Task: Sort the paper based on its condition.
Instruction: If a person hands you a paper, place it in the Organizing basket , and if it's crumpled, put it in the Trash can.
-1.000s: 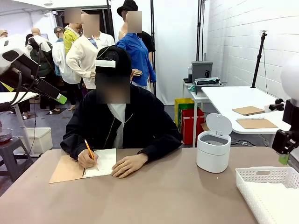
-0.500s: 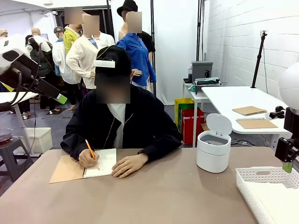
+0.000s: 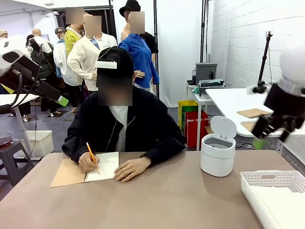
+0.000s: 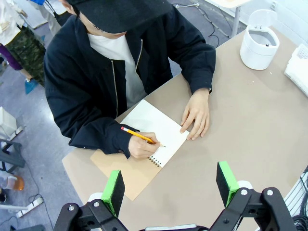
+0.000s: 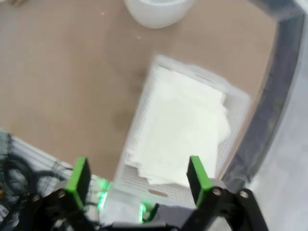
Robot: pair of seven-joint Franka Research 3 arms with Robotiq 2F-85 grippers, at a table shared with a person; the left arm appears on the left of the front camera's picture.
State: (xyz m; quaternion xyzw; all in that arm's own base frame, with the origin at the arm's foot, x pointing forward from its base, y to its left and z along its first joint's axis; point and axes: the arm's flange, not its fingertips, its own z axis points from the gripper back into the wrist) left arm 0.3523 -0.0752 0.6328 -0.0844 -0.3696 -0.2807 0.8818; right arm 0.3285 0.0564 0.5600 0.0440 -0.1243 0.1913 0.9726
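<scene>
R tool wide above paper

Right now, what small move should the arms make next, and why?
Probably keep moving the open right gripper up and left, towards the person, and hold the open left gripper still: the person's hand is writing with a pencil in the notebook, so no sheet is offered yet.

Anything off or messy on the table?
Nothing spilled or damaged. Only the white paper sheets in the white perforated plastic basket lie unevenly stacked, edges fanned, though the right wrist view is blurred. The small white round bin stands upright, open.
</scene>
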